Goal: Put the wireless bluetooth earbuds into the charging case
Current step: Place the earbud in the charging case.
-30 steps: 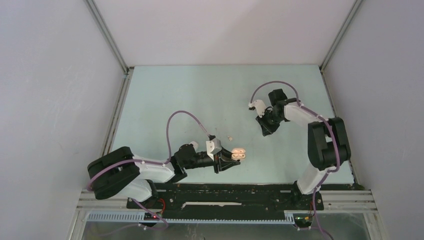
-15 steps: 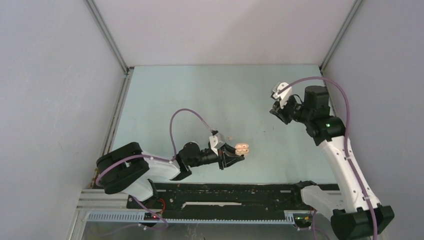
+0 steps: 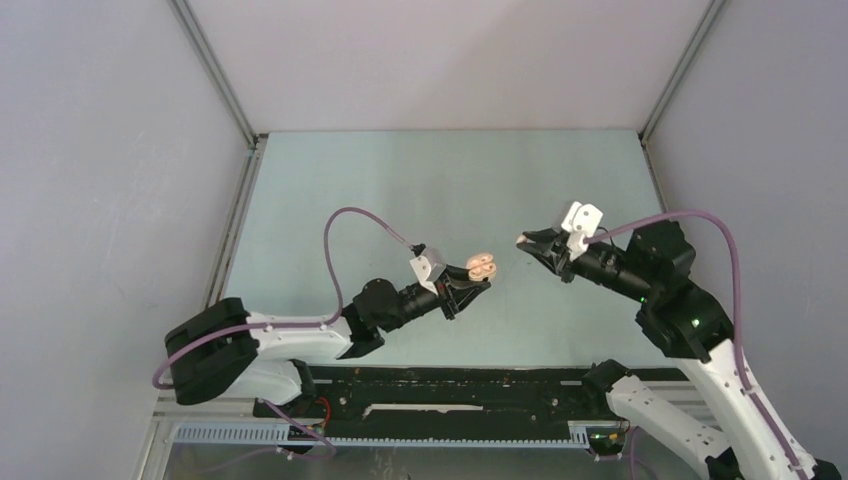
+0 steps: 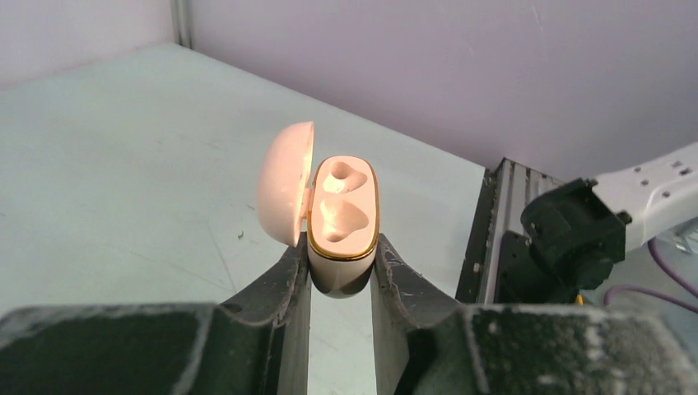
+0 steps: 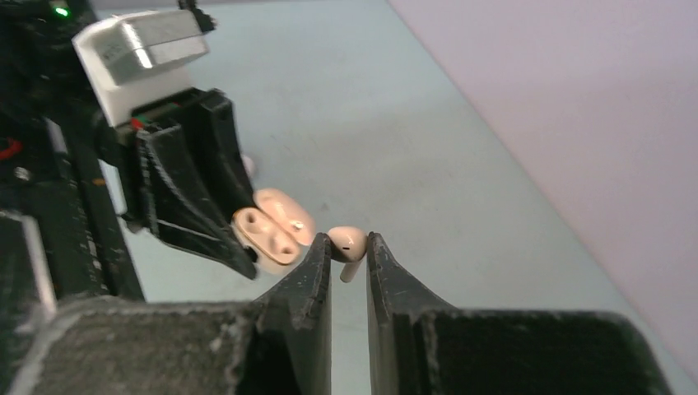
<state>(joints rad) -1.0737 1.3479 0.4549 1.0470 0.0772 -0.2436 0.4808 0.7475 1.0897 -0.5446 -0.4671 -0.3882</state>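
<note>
My left gripper (image 3: pixel 462 290) is shut on the lower body of a beige-pink charging case (image 3: pixel 482 265) and holds it above the table. In the left wrist view the case (image 4: pixel 344 218) stands between the fingers with its lid (image 4: pixel 284 193) hinged open to the left, and both sockets are empty. My right gripper (image 3: pixel 525 241) is shut on one beige-pink earbud (image 5: pixel 350 241), stem pointing down. It hovers just right of the case (image 5: pixel 267 234), a small gap apart. Another small pale bud (image 5: pixel 247 164) shows faintly on the table behind the left fingers (image 5: pixel 197 197).
The pale green table (image 3: pixel 420 190) sits inside grey walls with metal corner posts. A black rail (image 3: pixel 450 385) runs along the near edge. The right arm's black joint (image 4: pixel 576 239) is close on the right in the left wrist view.
The right arm has risen high above the table with the earbud. The left arm has carried the open case farther from the near edge, toward the right gripper.
</note>
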